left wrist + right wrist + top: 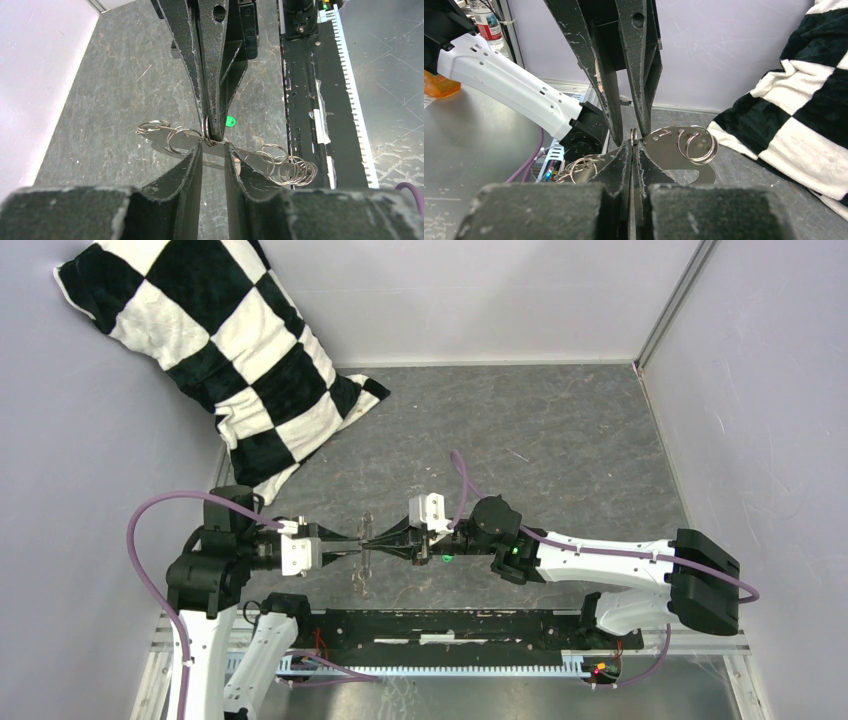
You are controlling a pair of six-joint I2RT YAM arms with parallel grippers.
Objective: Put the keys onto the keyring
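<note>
The keyring [364, 570] is a thin silvery plate held upright above the table between both grippers. Small split rings [292, 170] are strung through holes along its edge. In the right wrist view the keyring [674, 167] faces the camera, with several rings [696, 145] on it. My left gripper [213, 147] is closing on the keyring [247, 154], its fingers still a little apart. My right gripper [634, 142] is shut on one small split ring [207, 132] at the plate's edge. The two grippers [358, 548] [377, 544] meet tip to tip. The keys are hidden; a green spot [230, 120] glows behind the right fingers.
A black-and-white checked pillow [240, 350] leans in the far left corner and reaches into the right wrist view [804, 110]. A black rail [450, 625] runs along the near table edge. Grey walls close in the left, back and right sides.
</note>
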